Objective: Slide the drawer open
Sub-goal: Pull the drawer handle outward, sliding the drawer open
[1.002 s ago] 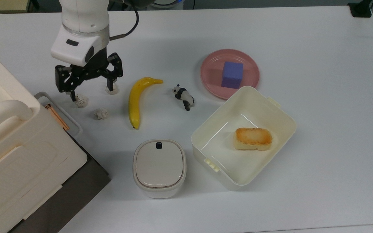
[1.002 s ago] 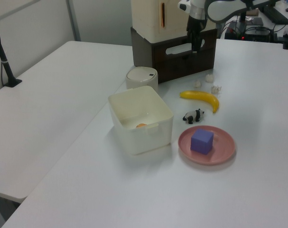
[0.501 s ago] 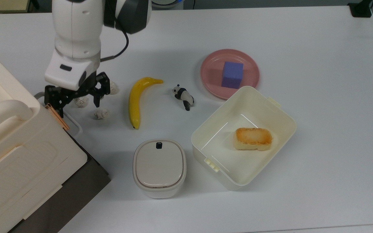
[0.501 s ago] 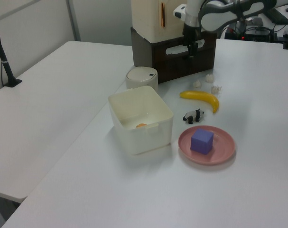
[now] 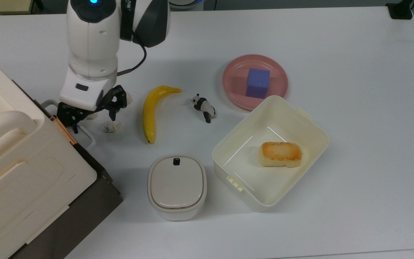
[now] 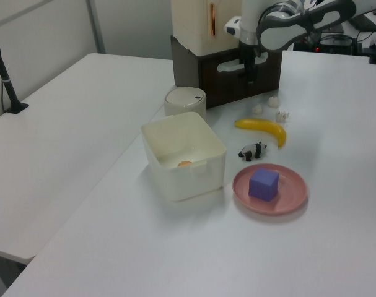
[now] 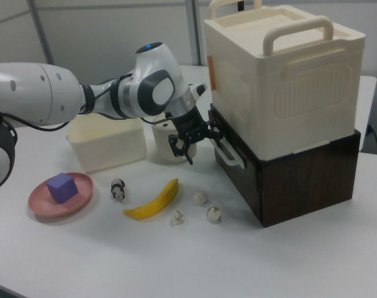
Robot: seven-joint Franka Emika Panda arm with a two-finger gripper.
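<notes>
The drawer's dark brown front (image 5: 92, 162) edges the cream cabinet (image 5: 20, 158) at the top view's left, and its white loop handle (image 5: 89, 137) sticks out toward the table. My gripper (image 5: 92, 120) hangs right over that handle, open, with its black fingers straddling the loop. In the right view the gripper (image 7: 193, 146) sits against the handle (image 7: 229, 154) on the brown front (image 7: 238, 181). The left view has the gripper (image 6: 251, 72) at the handle (image 6: 232, 65) on the dark panel (image 6: 237, 85).
Crumpled white balls (image 5: 112, 126) lie right beside the gripper, then a banana (image 5: 151, 109) and a toy panda (image 5: 203, 107). Farther right are a pink plate (image 5: 235, 88) with a purple cube (image 5: 257, 82), a cream bin (image 5: 228, 144) holding bread (image 5: 281, 154), and a lidded container (image 5: 176, 185).
The gripper dropped from above the white balls down and left onto the handle. Since half a second ago it and the handle shifted slightly right in the top view, baring a dark strip beside the cabinet.
</notes>
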